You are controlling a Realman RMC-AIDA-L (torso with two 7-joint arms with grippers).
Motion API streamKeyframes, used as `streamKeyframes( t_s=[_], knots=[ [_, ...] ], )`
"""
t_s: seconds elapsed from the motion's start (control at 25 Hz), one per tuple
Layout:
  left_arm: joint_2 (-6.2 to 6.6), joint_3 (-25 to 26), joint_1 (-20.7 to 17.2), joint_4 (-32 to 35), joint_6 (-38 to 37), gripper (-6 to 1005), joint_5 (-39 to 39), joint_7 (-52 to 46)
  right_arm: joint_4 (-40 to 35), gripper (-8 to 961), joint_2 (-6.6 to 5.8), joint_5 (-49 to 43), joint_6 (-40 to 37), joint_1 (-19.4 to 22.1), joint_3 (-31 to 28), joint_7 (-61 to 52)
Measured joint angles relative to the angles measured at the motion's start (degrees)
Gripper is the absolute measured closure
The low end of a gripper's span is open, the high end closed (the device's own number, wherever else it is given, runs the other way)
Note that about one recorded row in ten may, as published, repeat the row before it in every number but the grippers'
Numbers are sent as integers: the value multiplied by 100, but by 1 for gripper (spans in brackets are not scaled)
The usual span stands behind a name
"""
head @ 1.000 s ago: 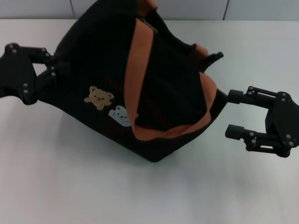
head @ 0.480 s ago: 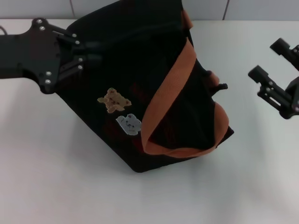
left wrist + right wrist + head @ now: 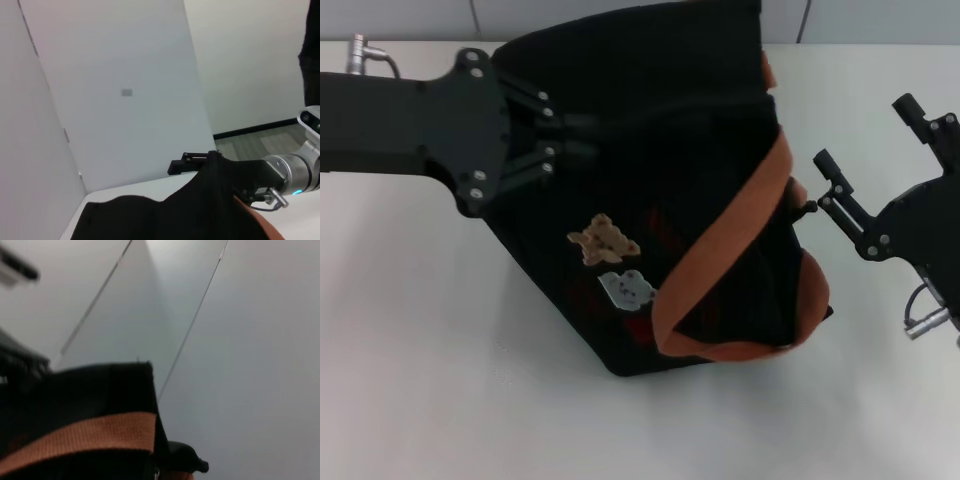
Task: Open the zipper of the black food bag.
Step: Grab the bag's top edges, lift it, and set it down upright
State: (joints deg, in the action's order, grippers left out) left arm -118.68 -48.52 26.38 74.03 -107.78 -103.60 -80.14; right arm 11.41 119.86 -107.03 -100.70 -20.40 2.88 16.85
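The black food bag (image 3: 670,110) lies tipped on the white table, bear patches (image 3: 605,240) facing up and a brown-orange strap (image 3: 740,230) looping over its right end. My left gripper (image 3: 566,140) reaches in from the left and is shut on the fabric of the bag's left side. Just right of the bag, my right gripper (image 3: 863,130) is open and holds nothing. The zipper cannot be made out against the black fabric; only a small dark tab (image 3: 807,208) sticks out at the bag's right end. The right wrist view shows the bag (image 3: 75,390) and strap (image 3: 75,440) close up.
The white table (image 3: 470,400) spreads in front of and beside the bag. A tiled wall runs along its far edge. In the left wrist view the right arm (image 3: 290,170) shows beyond the bag (image 3: 200,210).
The left gripper has carried the bag to the right and turned it. The right gripper pulled away from the bag's right end, rose, and now stands turned beside it.
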Motion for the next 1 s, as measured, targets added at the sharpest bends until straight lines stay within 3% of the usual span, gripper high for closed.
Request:
streamKeyframes(
  t_s=[0.28, 1.0],
  knots=[
    [-17, -225, 54, -55, 124, 887, 11, -9, 537, 212, 3, 0, 545, 59, -145, 1907],
    [-14, -270, 63, -153, 158, 897, 88, -11, 919, 212, 3, -92, 991, -247, -214, 3015]
  ],
)
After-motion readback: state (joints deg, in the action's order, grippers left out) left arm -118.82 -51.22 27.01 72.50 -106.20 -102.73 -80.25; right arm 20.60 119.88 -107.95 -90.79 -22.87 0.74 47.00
